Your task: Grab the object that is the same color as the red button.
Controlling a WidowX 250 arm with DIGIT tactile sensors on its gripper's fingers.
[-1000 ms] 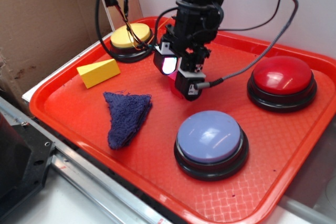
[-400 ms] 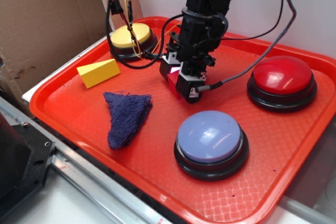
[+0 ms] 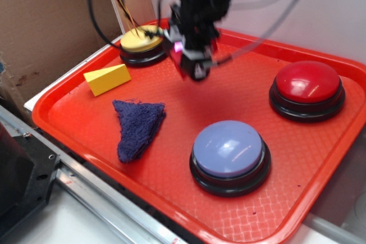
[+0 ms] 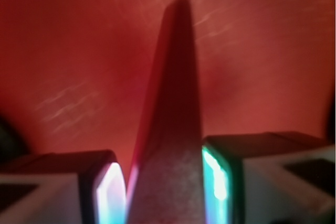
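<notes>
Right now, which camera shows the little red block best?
The wrist view: the red block fills the middle, pinched between the end effector's glowing pads. In the exterior view the block is just a blurry red bit mostly hidden in the end effector.

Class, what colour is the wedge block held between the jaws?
Red. The wedge block shows best in the wrist view, clamped between the jaws of the gripper.
</notes>
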